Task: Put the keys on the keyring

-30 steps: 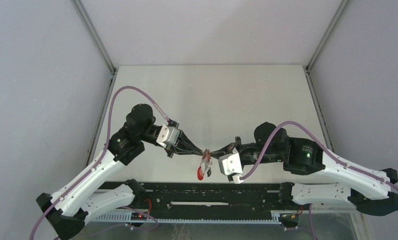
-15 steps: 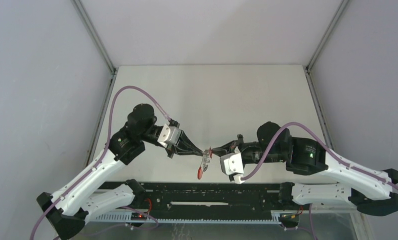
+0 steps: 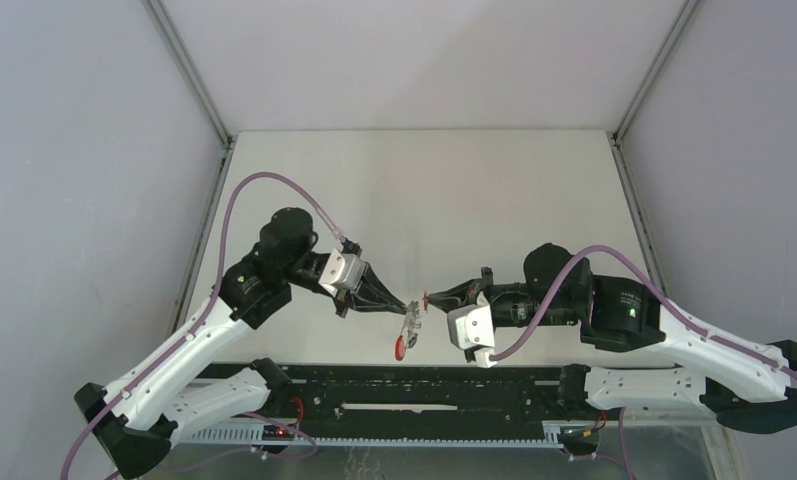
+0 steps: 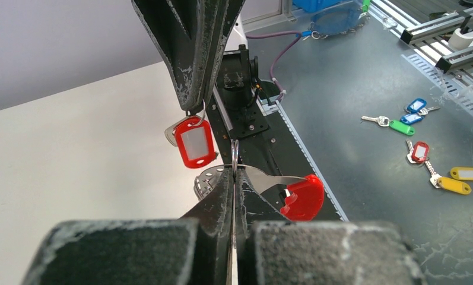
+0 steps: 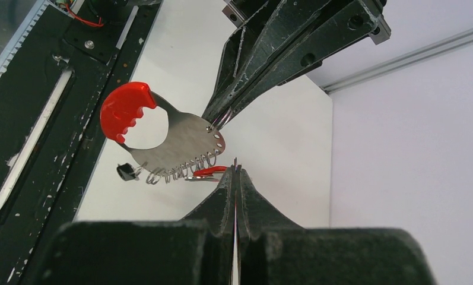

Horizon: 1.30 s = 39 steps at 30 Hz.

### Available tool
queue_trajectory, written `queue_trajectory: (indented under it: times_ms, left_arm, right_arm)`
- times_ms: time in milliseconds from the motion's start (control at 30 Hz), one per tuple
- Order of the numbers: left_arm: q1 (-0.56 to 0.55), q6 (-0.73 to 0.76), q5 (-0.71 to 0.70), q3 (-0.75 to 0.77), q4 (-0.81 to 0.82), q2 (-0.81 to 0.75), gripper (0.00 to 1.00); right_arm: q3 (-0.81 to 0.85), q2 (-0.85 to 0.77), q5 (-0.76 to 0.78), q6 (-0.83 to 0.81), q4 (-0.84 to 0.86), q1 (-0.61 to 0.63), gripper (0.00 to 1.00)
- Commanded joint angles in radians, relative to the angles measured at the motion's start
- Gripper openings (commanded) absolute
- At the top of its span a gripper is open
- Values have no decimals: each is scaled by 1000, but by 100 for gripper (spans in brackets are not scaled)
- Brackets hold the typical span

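Your left jaws are clenched on the thin steel edge of the keyring [image 5: 180, 139], mid-frame in the right wrist view. Your right jaws pinch the red-tagged key [image 4: 192, 141] just beside it. Both look light, stiff and slippery, so grip flat metal rather than the dangling tag. The black-headed key [image 5: 124, 172] sits at the end of the loop row.

My left pincer [image 3: 405, 305] and right pincer [image 3: 430, 297] were clamped shut, nearly tip to tip, forward of my bases.

My left gripper [image 3: 409, 305] and right gripper [image 3: 429, 297] stand almost tip to tip, keyring [image 5: 183, 139] and red-tagged key [image 4: 192, 141] dangling between. Bare table [image 3: 424, 190] lies open at twelve o'clock; black rail [image 3: 424, 384] bars six.
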Motion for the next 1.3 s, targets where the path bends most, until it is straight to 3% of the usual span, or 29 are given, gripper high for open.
queue_trajectory:
  times_ms: [0, 1267]
  left_arm:
    - [-7, 31, 7, 25, -3, -13, 0]
    - [-6, 36, 0, 28, -6, -27, 0]
  right_arm:
    - [42, -5, -7, 4, 31, 6, 0]
    - [49, 51, -28, -3, 40, 52, 0]
